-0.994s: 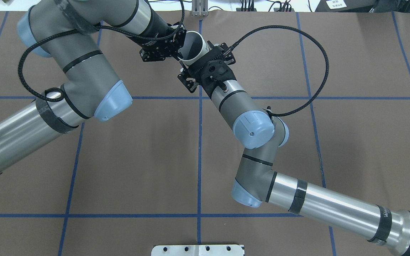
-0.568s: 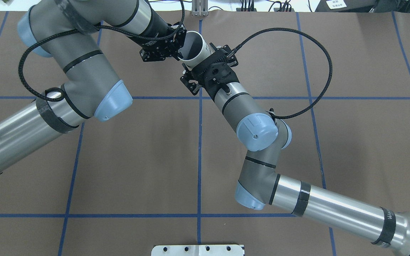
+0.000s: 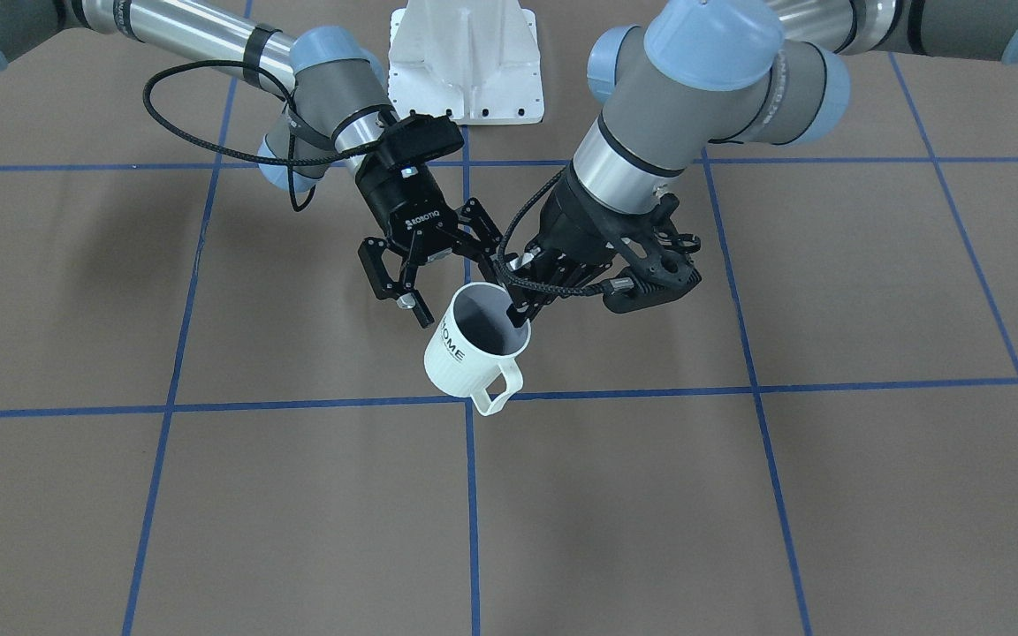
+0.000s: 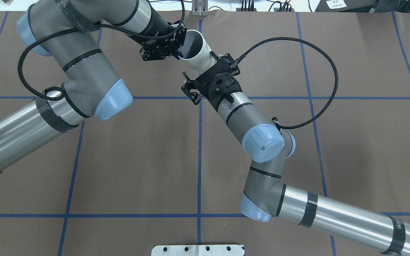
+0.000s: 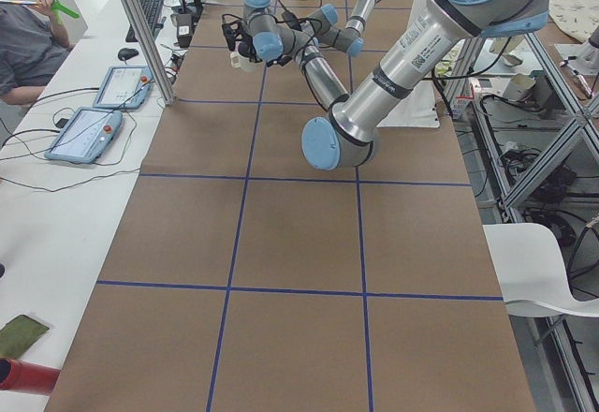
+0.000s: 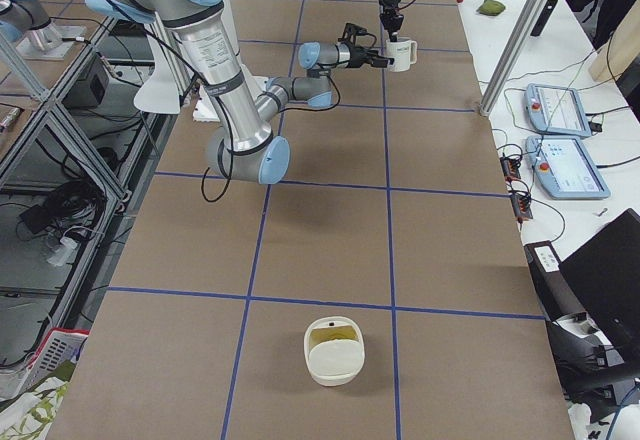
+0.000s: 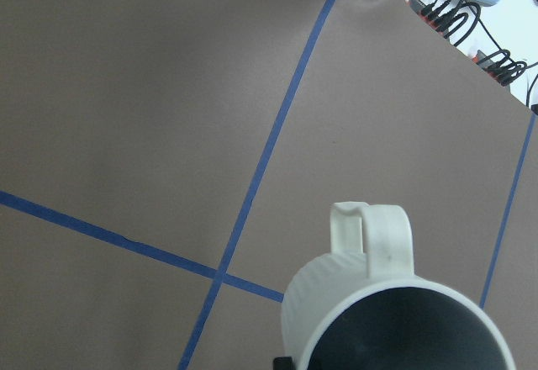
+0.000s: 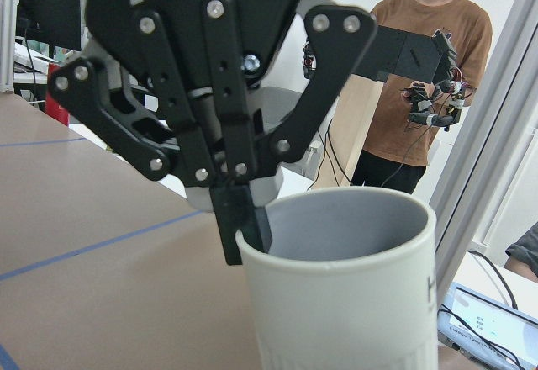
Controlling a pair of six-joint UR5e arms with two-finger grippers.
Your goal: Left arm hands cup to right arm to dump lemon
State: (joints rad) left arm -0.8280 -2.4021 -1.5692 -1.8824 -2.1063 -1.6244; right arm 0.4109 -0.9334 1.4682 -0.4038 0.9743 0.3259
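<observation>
One white, ribbed "HOME" cup (image 3: 460, 355), tilted, rim pinched by left pincer (image 3: 520, 315); right pincer (image 3: 453, 284) spread.

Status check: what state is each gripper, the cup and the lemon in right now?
cup: held in the air by its rim, mouth up.
left gripper: shut on the cup's rim, one finger inside.
right gripper: open, close beside the cup, not gripping it.
lemon: not visible; cannot tell whether it is in the cup.
</observation>
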